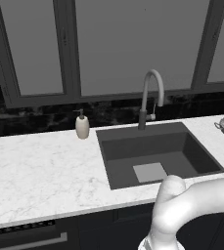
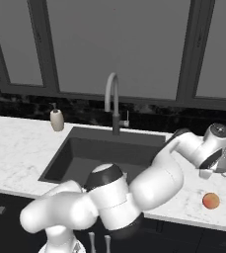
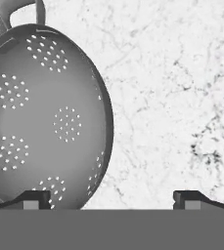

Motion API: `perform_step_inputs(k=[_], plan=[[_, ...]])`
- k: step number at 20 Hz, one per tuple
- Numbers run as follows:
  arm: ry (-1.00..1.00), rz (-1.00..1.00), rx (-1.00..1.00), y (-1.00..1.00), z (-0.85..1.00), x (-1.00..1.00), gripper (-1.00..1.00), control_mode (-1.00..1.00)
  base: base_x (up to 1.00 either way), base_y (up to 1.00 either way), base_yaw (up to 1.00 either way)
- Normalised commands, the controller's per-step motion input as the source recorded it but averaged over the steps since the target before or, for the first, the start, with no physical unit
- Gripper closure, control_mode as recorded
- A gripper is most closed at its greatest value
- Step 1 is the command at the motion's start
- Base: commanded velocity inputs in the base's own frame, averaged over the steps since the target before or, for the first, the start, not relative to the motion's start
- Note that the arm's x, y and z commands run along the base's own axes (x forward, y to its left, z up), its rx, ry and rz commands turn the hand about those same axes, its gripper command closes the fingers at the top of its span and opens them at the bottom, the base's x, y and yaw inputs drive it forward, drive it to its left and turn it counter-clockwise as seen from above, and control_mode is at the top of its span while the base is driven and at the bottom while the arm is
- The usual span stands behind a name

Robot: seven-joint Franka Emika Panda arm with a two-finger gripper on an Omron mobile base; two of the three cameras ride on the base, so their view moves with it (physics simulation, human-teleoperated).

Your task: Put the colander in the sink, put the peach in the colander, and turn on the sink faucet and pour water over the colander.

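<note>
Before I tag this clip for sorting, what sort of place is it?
A simulated kitchen, it seems: a marble-look counter with a recessed sink, a gooseneck sink faucet, and a colander beside a peach.

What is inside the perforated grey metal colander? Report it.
The hand view shows the round, shallow light-grey metal colander holding nothing in the part of its bowl in frame, just clusters of small holes. Its left side is cut off. The small orange-red peach lies apart on the white marble counter.
</note>
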Motion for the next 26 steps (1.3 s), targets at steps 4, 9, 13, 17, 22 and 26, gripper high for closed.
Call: perform_step_inputs(k=[4,9,13,17,22,26], plan=[[0.0,0.0,0.0,-0.11,-0.28,0.4,-1.0,-1.0,0.0,0.0,0.0],[0.0,0.0,0.0,-0.03,-0.45,0.26,-1.0,-1.0,0.0,0.0,0.0],[0.0,-0.03,0.0,0.0,-0.68,0.09,-1.0,-1.0,0.0,0.0,0.0],[0.05,-0.12,-0.03,0.0,-0.9,0.0,-1.0,-1.0,0.0,0.0,0.0],[0.05,-0.14,-0.01,0.01,-0.71,0.0,1.0,-1.0,0.0,0.0,0.0],[-0.02,-0.09,0.0,0.13,-0.33,0.0,1.0,-1.0,0.0,0.0,0.0]])
